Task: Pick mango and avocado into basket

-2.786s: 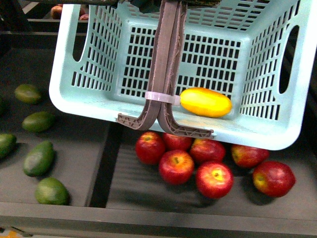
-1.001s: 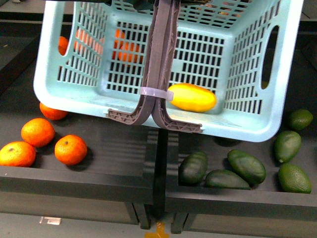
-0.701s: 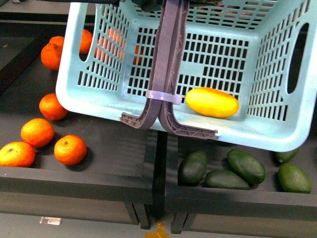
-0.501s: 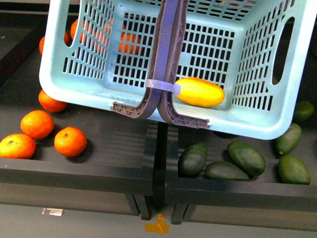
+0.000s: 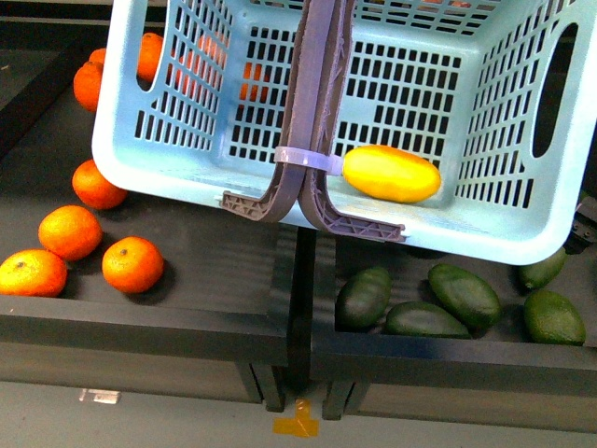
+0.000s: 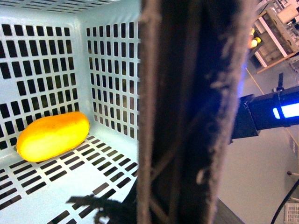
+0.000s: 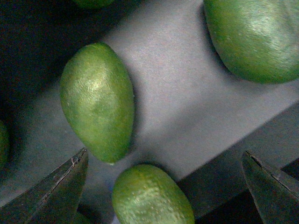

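Note:
The light teal basket (image 5: 187, 177) hangs tilted above the bins, and its brown-grey handles (image 5: 315, 121) run up out of the front view. My left gripper (image 6: 180, 186) is shut on those handles (image 6: 187, 93), which fill the left wrist view. The yellow mango (image 5: 391, 174) lies on the basket floor (image 6: 51, 135). Several dark green avocados (image 5: 464, 294) lie in the right bin under the basket. My right gripper (image 7: 163, 182) is open just above them, with one avocado (image 7: 152, 196) between its fingertips and another (image 7: 98, 100) just beyond.
Oranges (image 5: 132, 265) lie in the left bin, some behind the basket wall. A dark divider (image 5: 300, 308) separates the two bins. The bins' front rim (image 5: 140, 327) runs along the near side. A third avocado (image 7: 254, 37) is at the corner of the right wrist view.
The front view has swung from apples to oranges and avocados. Over the last half second the basket has shifted a little to the right, and the mango still lies inside it.

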Tool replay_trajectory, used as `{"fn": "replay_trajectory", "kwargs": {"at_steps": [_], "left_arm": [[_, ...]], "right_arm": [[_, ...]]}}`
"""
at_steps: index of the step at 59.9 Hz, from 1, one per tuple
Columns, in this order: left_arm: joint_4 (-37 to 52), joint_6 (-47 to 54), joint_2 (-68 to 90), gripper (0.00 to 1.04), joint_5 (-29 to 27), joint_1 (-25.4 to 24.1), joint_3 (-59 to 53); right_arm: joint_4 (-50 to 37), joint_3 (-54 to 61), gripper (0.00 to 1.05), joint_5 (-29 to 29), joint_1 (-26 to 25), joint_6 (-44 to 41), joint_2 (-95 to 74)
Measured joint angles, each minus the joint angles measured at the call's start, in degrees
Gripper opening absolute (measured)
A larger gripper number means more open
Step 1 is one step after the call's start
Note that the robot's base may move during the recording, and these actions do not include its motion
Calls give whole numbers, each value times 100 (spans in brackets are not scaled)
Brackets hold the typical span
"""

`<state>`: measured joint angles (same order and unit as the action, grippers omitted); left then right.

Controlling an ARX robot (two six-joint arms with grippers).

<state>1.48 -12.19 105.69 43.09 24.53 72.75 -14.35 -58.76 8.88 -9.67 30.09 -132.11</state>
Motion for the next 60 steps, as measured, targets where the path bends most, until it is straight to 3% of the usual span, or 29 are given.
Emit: {"fn": "replay_trajectory", "kwargs": {"at_steps": [56, 60], "left_arm": [[0, 0, 0, 5, -28, 0, 0], [0, 0, 0, 5, -33, 0, 0]], "right_arm": [[-13, -1530, 96, -140, 315, 149, -1488], [-76, -1543, 89, -138, 319, 164, -1497]]}}
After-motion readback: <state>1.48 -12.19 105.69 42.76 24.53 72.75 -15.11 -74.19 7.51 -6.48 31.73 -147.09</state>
